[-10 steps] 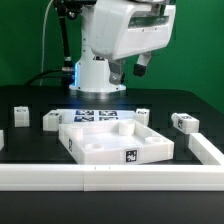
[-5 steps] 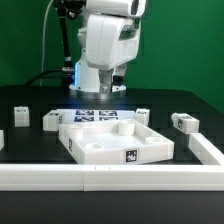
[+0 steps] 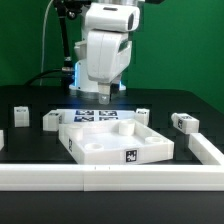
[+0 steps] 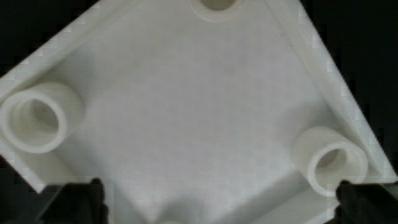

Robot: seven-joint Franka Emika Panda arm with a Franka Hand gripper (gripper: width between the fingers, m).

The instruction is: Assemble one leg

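Several small white legs lie on the black table: two at the exterior view's left, one behind the panel and one at the right. The large white square panel with round sockets lies in the middle. My gripper hangs above the table behind the panel, open and empty, touching nothing. In the wrist view the gripper looks down on the panel; its dark fingertips stand far apart at both sides. No leg shows in that view.
The marker board lies just behind the panel. A white rail runs along the front, and another piece along the exterior view's right. Round sockets rise from the panel's corners.
The arm's wrist has swung toward the exterior view's left and turned over the second. The gripper now hangs nearer the middle. No part on the table has moved.
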